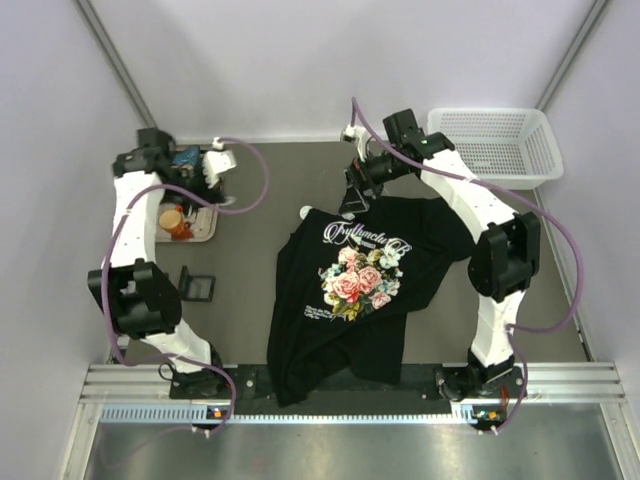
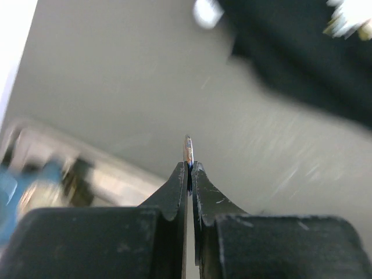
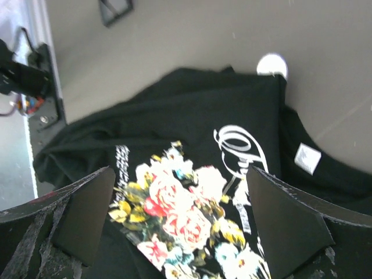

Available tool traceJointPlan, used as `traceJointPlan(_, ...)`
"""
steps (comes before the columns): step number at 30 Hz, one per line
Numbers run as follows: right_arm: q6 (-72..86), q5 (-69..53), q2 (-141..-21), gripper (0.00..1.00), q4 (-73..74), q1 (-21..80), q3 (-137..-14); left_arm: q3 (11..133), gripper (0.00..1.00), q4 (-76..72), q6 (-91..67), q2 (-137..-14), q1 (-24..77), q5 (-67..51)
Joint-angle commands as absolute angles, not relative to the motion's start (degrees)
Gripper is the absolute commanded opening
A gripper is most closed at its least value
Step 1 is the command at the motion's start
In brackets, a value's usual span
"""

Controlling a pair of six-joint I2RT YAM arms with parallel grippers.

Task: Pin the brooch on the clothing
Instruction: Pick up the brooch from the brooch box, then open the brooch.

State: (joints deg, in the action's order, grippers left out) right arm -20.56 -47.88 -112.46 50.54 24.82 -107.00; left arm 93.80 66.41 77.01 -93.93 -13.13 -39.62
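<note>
- The left claw (image 2: 189, 167) is pinched nearly closed on the brooch (image 2: 188, 146), a thin pinkish round piece seen edge-on and standing up from between the fingertips.
- Below that claw lies the grey tabletop (image 1: 250, 260). A pale rectangular tray (image 1: 210, 228) holding small orange pieces is close by at the far left.
- The right claw (image 3: 179, 174) is spread wide and holds nothing. It hangs above the chest print of the black short-sleeved T-shirt (image 1: 330, 340), with its pink roses and white cursive lettering.
- The shirt lies rumpled in the middle of the tabletop, its hem at the near edge.
- A small white round piece (image 1: 305, 212) sits just beside the shirt's far-left edge.
- A black square box (image 1: 197, 285) rests left of the shirt.
- A white mesh plastic basket (image 1: 500, 150) stands at the far right.
</note>
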Motion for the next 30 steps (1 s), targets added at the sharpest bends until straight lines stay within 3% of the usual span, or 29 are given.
traceJointPlan(1, -14.1, -57.6, -106.1, 0.96, 39.0, 26.5, -109.3, 94.5, 0.00, 61.1, 50.6, -94.1, -2.0, -61.4)
traceJointPlan(8, -10.5, -60.9, -102.2, 0.80, 35.4, 28.7, -105.3, 88.9, 0.00, 33.4, 18.7, -94.4, 14.3, -68.4)
traceJointPlan(14, -12.7, -60.9, -98.2, 0.56, 34.5, 29.1, -97.0, 93.1, 0.00, 32.2, 12.5, -99.2, 16.4, -73.4)
traceJointPlan(30, -15.4, -59.5, -99.0, 0.54, 34.7, 23.8, -98.5, 101.4, 0.00, 53.3, 31.5, -104.2, 18.5, -73.6)
